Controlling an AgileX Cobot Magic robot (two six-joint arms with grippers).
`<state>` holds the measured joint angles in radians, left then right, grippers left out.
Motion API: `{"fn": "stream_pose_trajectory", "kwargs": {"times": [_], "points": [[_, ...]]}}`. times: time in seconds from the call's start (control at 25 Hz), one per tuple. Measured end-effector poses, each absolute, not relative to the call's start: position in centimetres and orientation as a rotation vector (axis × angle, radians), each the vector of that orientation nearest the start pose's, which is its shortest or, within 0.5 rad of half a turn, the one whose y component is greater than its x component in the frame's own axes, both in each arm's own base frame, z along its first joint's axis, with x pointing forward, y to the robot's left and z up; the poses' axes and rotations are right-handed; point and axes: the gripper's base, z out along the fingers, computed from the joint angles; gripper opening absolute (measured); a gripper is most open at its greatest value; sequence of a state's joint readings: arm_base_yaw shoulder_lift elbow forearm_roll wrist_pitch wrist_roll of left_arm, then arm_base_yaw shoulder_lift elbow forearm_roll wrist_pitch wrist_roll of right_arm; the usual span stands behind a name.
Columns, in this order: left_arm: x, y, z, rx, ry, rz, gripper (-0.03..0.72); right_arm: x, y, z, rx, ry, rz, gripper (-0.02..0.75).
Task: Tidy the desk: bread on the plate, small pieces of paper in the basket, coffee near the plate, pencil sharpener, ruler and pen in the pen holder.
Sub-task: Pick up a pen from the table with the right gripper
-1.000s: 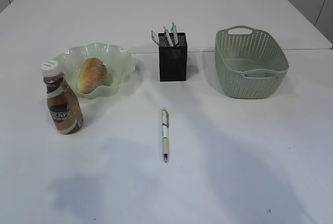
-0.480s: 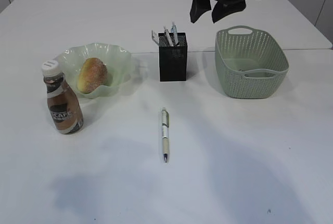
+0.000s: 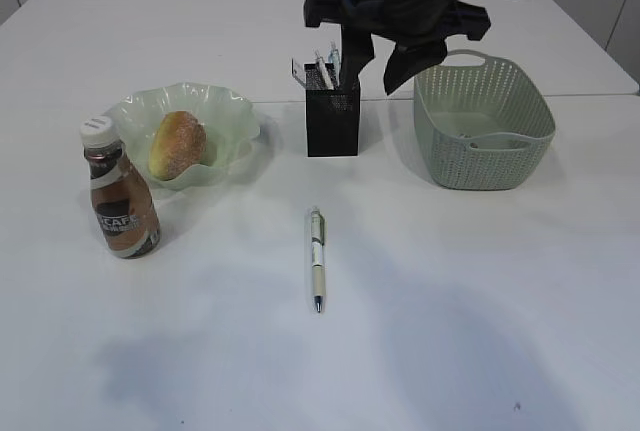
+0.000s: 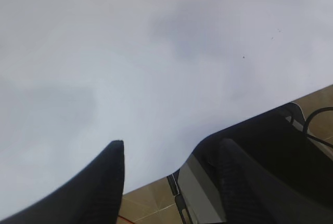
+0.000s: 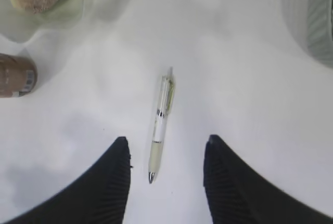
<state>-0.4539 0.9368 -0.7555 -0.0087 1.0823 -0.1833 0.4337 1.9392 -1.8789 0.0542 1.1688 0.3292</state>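
Nearly tidy: only the white-and-green click pen (image 3: 317, 257) lies loose on the large plain white tabletop (image 3: 480, 281).

The oval golden-brown bread (image 3: 177, 144) sits in the pale green ruffled glass plate (image 3: 228, 111), the small brown coffee bottle with a white cap (image 3: 119, 191) stands just beside it, and the black mesh pen holder (image 3: 332, 117) already holds several items; the pale green woven-look basket (image 3: 482, 121) is to its right. The right gripper (image 5: 165, 180), jaws apart and empty, hangs above the pen, which lies between them in its wrist view. The left gripper (image 4: 169, 182) is also apart, empty.
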Motion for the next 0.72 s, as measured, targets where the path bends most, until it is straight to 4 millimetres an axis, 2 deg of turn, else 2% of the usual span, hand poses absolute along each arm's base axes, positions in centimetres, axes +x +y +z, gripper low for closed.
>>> {"fn": "stream_pose_trajectory", "kwargs": {"times": [0.16,0.44,0.72], "points": [[13.5,-6.7,28.8,0.369,2.739,-0.184,0.402,37.9,19.9,30.1,-0.112,2.841,0.272,0.335],[13.5,-6.7,28.8,0.369,2.739,-0.184,0.402,38.9,20.8,26.9,-0.082,2.922,0.247,0.328],[13.5,-6.7,28.8,0.369,2.739,-0.184,0.402,39.9,21.9,25.5,-0.044,2.943,0.268,0.326]]}}
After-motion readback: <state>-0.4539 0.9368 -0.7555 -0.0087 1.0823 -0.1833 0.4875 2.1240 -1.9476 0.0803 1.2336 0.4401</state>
